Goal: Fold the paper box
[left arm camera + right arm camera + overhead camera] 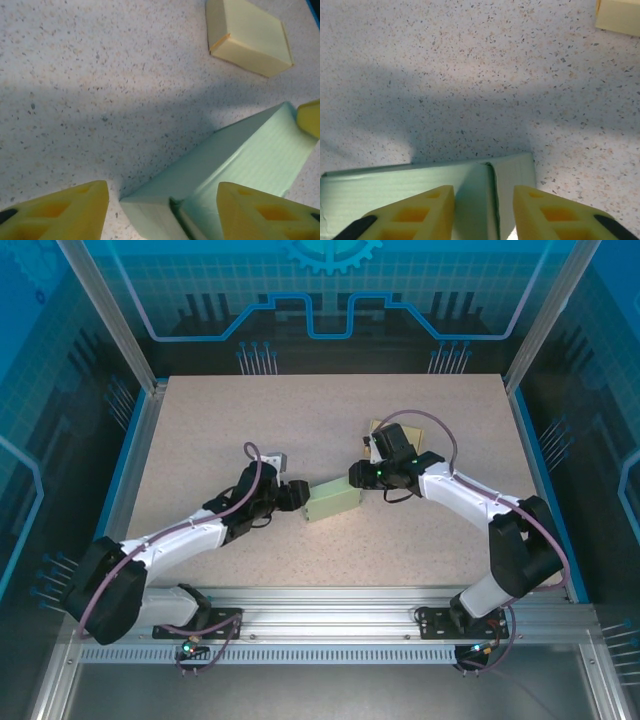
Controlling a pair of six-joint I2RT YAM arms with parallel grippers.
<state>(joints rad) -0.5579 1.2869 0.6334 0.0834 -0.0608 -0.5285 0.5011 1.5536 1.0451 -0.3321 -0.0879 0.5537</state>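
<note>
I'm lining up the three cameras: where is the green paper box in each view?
Top external: green box mid-picture.
Left wrist: green box lower right.
Right wrist: green box along bottom edge.
Shared landmark: pale yellow box, upper right in both wrist views.

The paper box (333,502) lies on the table (250,420) near its middle, its long side running from 8 o'clock to 2 o'clock. The left fingers (65,212) sit at the box's 9 o'clock end, one on either side of that corner. The right fingers (410,215) sit over its 2 o'clock end. A second box (378,426) lies on the table at 1 o'clock from the paper box, apart from it, partly under the right wrist.
</note>
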